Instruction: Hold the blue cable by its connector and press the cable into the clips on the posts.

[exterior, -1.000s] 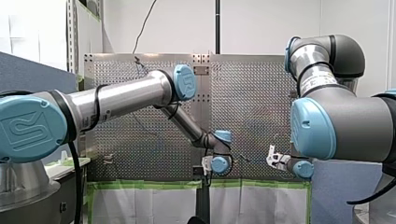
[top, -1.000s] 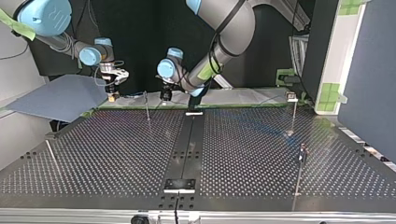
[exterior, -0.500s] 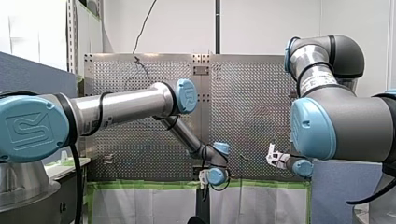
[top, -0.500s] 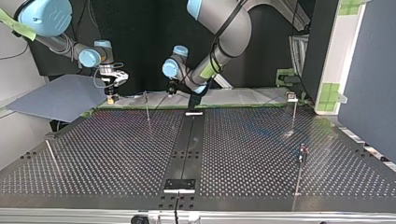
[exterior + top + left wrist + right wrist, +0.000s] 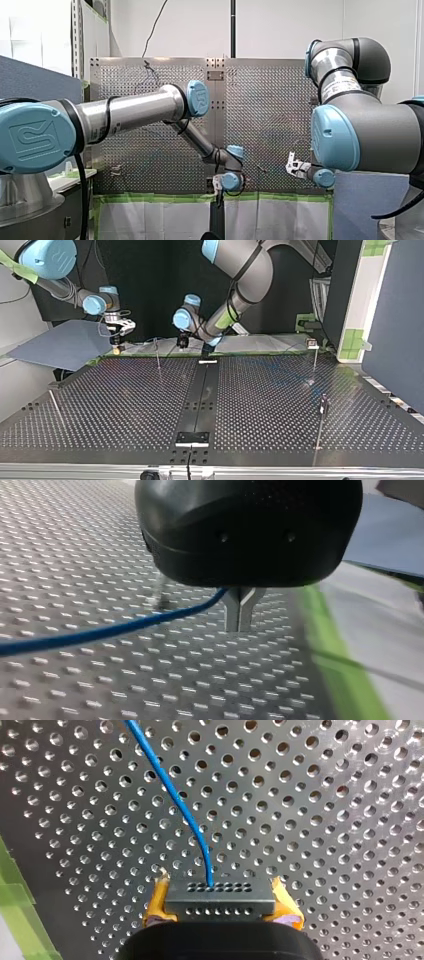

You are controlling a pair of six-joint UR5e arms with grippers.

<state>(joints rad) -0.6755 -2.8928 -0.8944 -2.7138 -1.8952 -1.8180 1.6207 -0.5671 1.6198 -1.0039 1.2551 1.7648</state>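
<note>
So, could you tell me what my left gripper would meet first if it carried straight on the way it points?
Most likely the table: the left gripper, shut on the cable, points down at it with nothing between, though the gap is hard to judge.

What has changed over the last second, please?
My left hand, shut on the cable, shifted slightly toward the top view's right. My right hand, holding the connector, rose a touch. No grip changed; posts and table stayed put.
</note>
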